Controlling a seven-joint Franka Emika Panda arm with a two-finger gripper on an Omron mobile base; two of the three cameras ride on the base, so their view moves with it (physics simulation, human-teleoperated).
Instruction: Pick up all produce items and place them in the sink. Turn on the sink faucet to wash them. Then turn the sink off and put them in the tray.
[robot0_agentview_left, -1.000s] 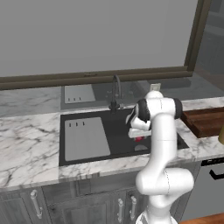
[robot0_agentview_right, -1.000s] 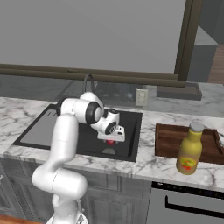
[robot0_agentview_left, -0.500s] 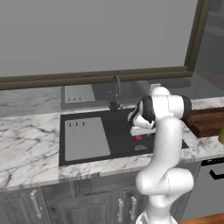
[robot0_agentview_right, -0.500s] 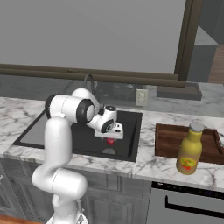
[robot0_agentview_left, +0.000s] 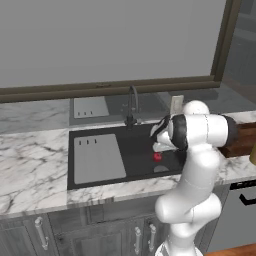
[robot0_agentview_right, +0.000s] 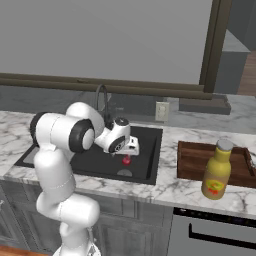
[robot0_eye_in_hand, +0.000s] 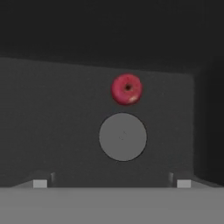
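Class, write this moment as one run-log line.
end effector: open, above basin | small glossy red round fruit: in black rectangular sink, beside round drain | dark reddish-brown wooden tray: no fruit

both base views look forward and down from behind the arm, one from its left, one from its right, sharing the sink (robot0_agentview_left: 100, 172) (robot0_agentview_right: 150, 150) under the hand. the hand view looks close and straight down into the basin beneath the hand, at its drain (robot0_eye_in_hand: 122, 136).

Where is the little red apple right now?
The apple lies on the bottom of the black sink, right beside the round drain, below the open claw.
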